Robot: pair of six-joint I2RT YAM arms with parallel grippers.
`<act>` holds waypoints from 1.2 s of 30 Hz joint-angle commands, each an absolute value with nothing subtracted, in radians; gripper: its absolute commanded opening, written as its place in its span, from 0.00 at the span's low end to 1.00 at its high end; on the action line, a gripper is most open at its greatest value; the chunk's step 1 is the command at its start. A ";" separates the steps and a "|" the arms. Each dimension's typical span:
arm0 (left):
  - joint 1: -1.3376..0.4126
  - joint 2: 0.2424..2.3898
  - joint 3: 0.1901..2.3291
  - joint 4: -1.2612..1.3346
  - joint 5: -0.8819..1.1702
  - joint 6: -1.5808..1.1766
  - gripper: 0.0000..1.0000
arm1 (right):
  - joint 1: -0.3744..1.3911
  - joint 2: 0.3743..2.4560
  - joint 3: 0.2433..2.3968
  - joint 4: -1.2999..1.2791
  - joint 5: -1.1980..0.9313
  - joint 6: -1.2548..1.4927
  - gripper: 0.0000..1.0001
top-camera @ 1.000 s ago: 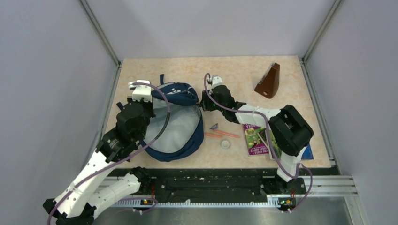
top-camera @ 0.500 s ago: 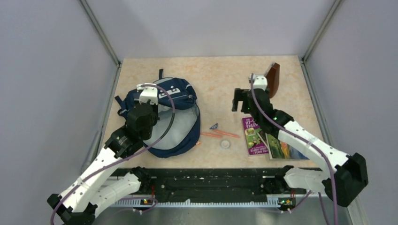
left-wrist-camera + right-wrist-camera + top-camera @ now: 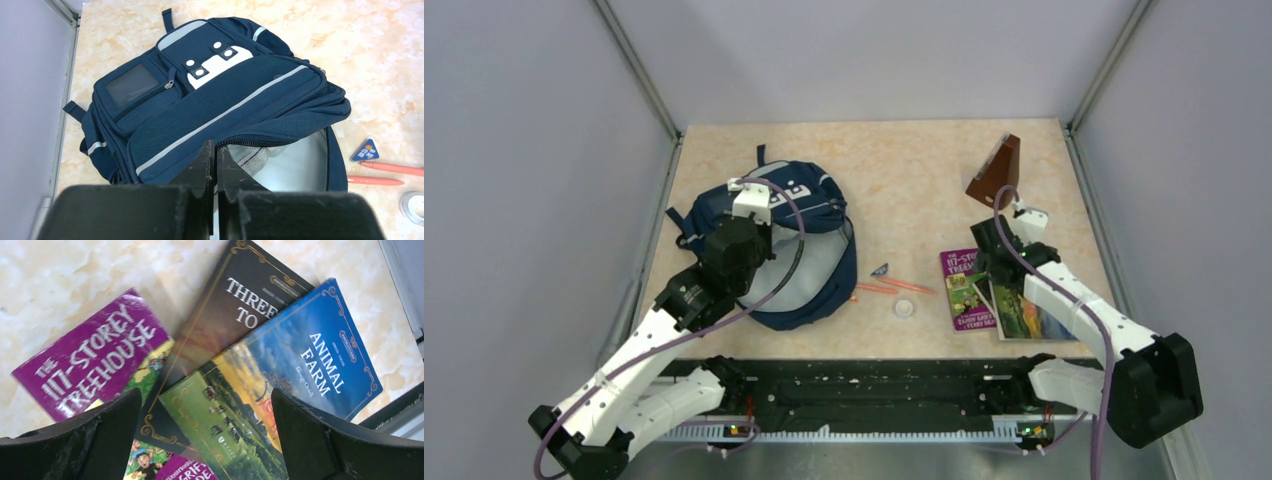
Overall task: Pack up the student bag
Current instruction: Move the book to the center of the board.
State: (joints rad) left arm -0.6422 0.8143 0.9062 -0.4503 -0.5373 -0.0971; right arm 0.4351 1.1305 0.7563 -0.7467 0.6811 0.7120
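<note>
Showing a pale beige, marbled tabletop (image 3: 904, 160) enclosed on three sides by plain grey-lilac walls (image 3: 864, 60), with metal frame posts (image 3: 639, 75) rising at the two far corners and a black rail (image 3: 874, 385) along the near edge, where both arms are mounted.

The student bag (image 3: 809, 195) lies flat in the left half of the overhead view, near the left wall. Its navy front panel faces up and its main compartment gapes toward the lower edge, exposing pale grey lining.

The left gripper (image 3: 215, 155) has its jaws pressed together, tips at the rim of the bag's open flap. Whether fabric is pinched between them cannot be told.

The right gripper (image 3: 207, 435) hangs with its jaws spread wide and nothing between them, above three overlapping books at the lower right of the tabletop: a purple Treehouse book (image 3: 95, 365), a dark book (image 3: 235, 305) and a blue Animal Farm (image 3: 310, 365).

Between bag and books lie orange pens (image 3: 894, 287), a small blue triangle (image 3: 880, 269) and a tape roll (image 3: 905, 308). A brown wedge (image 3: 996, 172) stands at the upper right of the tabletop.
</note>
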 commanded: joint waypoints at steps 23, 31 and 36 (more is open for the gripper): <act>-0.636 0.787 0.905 -0.388 -0.507 -0.132 0.00 | 0.470 1.196 0.611 -0.435 0.322 0.826 0.78; -0.636 0.790 0.902 -0.385 -0.515 -0.129 0.00 | 0.517 1.255 0.609 -0.336 0.276 0.844 0.54; -0.635 0.795 0.902 -0.385 -0.517 -0.126 0.00 | 0.559 1.283 0.626 -0.293 0.278 0.844 0.46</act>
State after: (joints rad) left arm -0.6403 0.7994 0.8970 -0.4679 -0.5018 -0.1143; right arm 0.5186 1.2343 0.6304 -0.3054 0.4034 0.7963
